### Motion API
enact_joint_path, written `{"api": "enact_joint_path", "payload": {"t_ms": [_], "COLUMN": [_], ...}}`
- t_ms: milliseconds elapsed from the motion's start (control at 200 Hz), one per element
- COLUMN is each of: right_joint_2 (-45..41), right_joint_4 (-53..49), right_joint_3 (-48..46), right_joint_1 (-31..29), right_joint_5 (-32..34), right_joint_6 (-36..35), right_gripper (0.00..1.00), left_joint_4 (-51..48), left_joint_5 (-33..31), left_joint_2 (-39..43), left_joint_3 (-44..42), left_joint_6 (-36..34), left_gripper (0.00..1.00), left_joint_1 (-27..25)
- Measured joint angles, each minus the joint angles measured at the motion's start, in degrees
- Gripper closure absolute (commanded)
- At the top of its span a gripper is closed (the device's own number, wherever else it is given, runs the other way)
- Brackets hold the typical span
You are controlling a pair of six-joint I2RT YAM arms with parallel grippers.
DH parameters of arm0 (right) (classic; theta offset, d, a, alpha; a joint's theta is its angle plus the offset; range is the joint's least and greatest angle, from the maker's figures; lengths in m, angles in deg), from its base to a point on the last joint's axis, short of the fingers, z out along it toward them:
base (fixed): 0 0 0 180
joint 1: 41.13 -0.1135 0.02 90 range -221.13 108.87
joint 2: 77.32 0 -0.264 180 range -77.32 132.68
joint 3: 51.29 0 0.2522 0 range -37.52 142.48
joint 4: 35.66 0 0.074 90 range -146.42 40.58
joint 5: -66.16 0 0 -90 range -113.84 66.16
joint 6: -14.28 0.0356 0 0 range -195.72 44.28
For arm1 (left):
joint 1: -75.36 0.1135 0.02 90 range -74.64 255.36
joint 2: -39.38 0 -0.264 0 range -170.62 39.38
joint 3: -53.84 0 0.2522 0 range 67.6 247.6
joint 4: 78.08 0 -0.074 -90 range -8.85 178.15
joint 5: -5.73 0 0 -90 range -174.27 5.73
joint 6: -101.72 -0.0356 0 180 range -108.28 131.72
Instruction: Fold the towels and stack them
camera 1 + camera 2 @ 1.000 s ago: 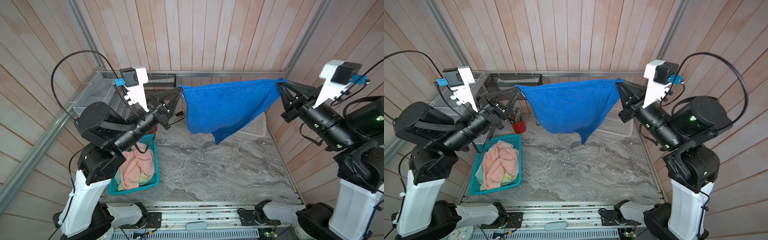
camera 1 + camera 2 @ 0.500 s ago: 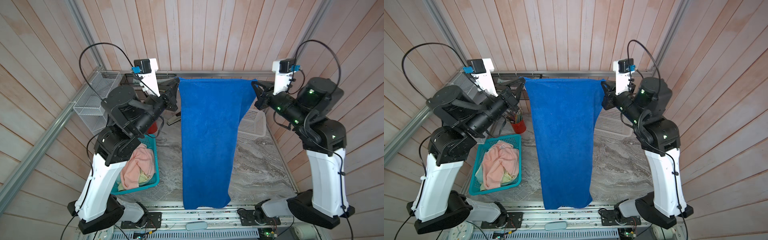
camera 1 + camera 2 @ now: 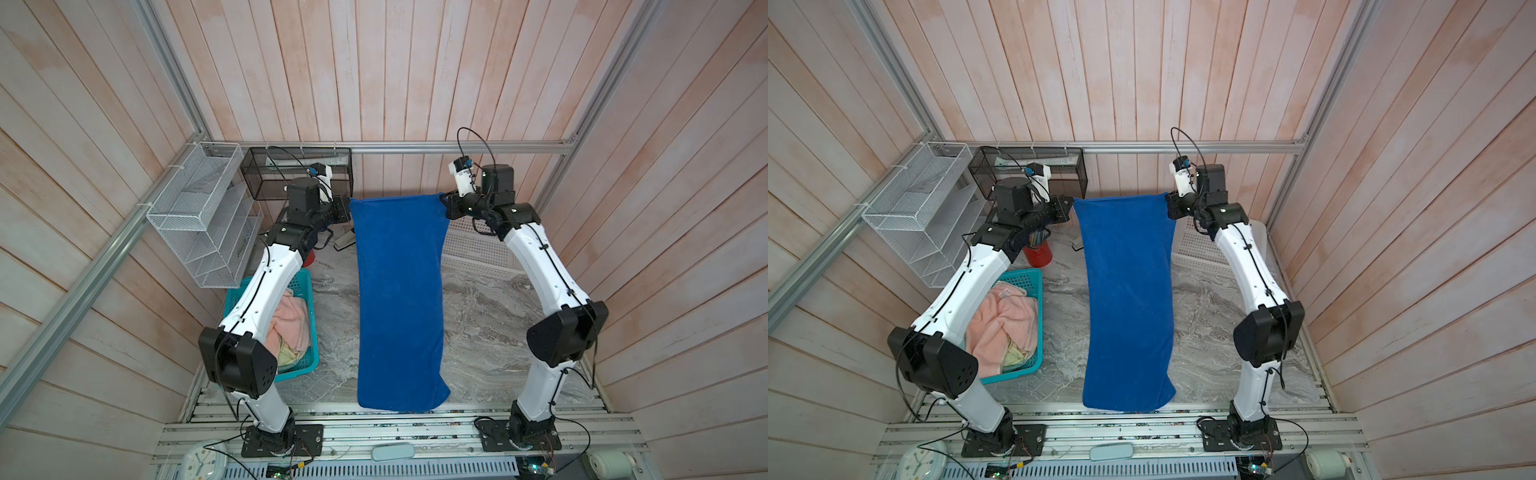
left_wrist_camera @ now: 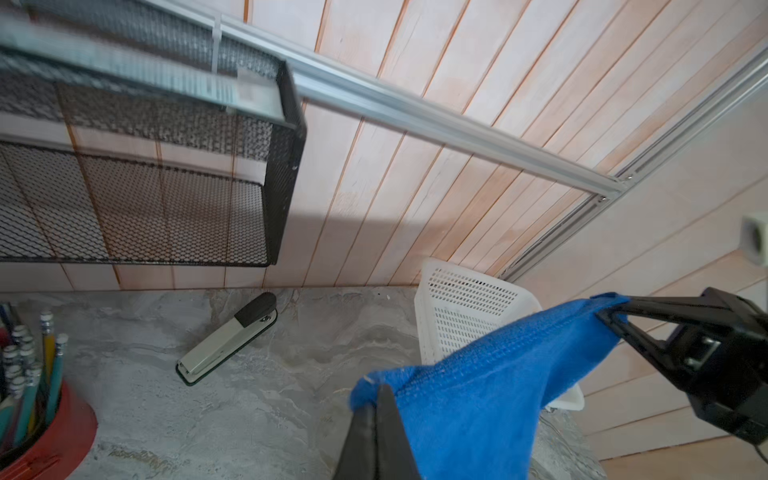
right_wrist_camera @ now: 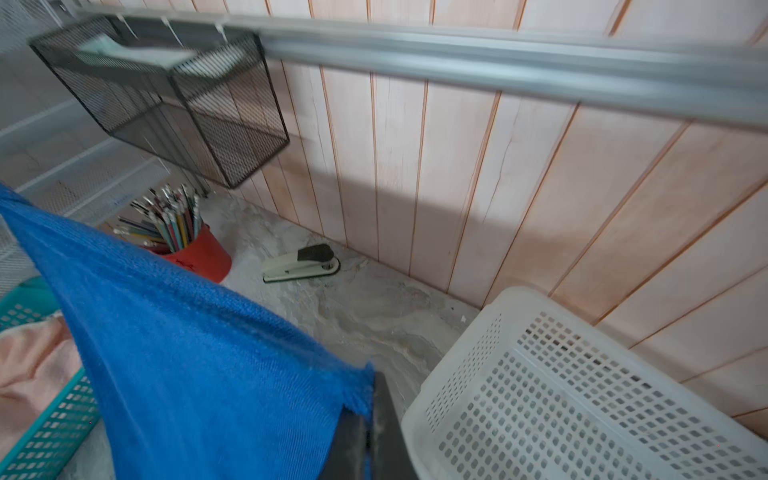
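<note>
The royal blue towel (image 3: 399, 299) (image 3: 1127, 299) stretches in a long strip down the middle of the marble table, its near end at the front edge. Its far edge is held well above the table at the back. My left gripper (image 3: 348, 210) (image 4: 380, 390) is shut on the far left corner. The far right corner sits in my right gripper (image 3: 446, 203) (image 5: 374, 382), also shut. A salmon-pink towel (image 3: 286, 320) (image 3: 1000, 320) lies crumpled over a pale yellow towel (image 3: 1015, 355) in the teal basket (image 3: 1034, 278) at the left.
A white perforated basket (image 3: 478, 249) stands at the back right beside my right gripper. A red pencil cup (image 3: 1038, 253) and a stapler (image 4: 226, 340) sit at the back left. On the walls hang a black mesh shelf (image 3: 299, 174) and a white wire rack (image 3: 199, 212).
Both arms have swung back and down from high up, each still gripping its corner. The blue towel, first bunched and hanging between them, has unrolled and now slopes down to the front of the table.
</note>
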State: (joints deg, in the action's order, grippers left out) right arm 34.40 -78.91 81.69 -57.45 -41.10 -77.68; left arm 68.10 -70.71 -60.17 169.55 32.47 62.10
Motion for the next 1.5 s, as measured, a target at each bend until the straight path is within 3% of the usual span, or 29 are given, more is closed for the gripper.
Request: {"api": "enact_joint_path", "payload": {"t_ms": [160, 315, 630, 785, 840, 890, 1025, 1100, 1195, 1305, 1405, 1500], "right_joint_2": [6.16, 3.89, -11.54, -13.7, -13.68, -13.46, -9.44, -5.75, -1.7, 2.75, 6.58, 9.07], "right_joint_4": [-0.04, 2.97, 9.97, 12.35, 13.7, 14.64, 16.46, 17.9, 19.21, 19.8, 19.98, 20.06], "right_joint_3": [-0.2, -5.01, -27.91, -34.64, -37.73, -40.63, -44.85, -44.96, -44.94, -44.26, -42.36, -40.85], "right_joint_1": [0.2, 0.61, -0.98, -4.44, -6.38, -7.98, -11.43, -12.2, -12.74, -12.96, -13.03, -13.07], "right_joint_5": [0.02, -0.07, -0.81, -0.35, -0.2, -0.31, -2.4, -3.85, -5.25, -7.1, -8.28, -8.9], "right_joint_6": [-0.35, 0.07, 2.43, 3.32, 3.78, 4.15, 5.68, 6.45, 6.88, 7.34, 7.54, 7.54], "right_gripper": [1.0, 1.0, 1.0, 1.0, 1.0, 1.0, 1.0, 1.0, 1.0, 1.0, 1.0, 1.0], "left_joint_4": [3.21, 6.08, 9.35, 9.25, 8.57, 6.93, 4.24, 3.34, 2.82, 4.26, 7.41, 9.2], "left_joint_5": [2.32, 3.89, 4.9, 3.96, 3.43, 2.6, -0.46, -1.75, -3.39, -4.94, -5.38, -5.2], "left_joint_2": [-6.08, -6.43, 3.37, 6.12, 5.99, 5.77, 6.43, 8.76, 12.94, 14.8, 11.17, 4.15], "left_joint_3": [-0.09, -2.29, -24.2, -32.54, -34.36, -35.32, -37.48, -40.24, -43.56, -44.19, -43.43, -41.03], "left_joint_6": [0.09, 0.81, 2.93, 4.02, 4.33, 4.63, 4.24, 4.15, 4.04, 4.0, 3.91, 3.87], "left_gripper": [1.0, 1.0, 1.0, 1.0, 0.78, 0.66, 0.61, 0.64, 0.75, 0.8, 0.82, 0.84], "left_joint_1": [1.38, 1.46, -0.96, -2.47, -2.54, -2.64, -5.11, -8.33, -13.68, -24.44, -36.39, -44.59]}}
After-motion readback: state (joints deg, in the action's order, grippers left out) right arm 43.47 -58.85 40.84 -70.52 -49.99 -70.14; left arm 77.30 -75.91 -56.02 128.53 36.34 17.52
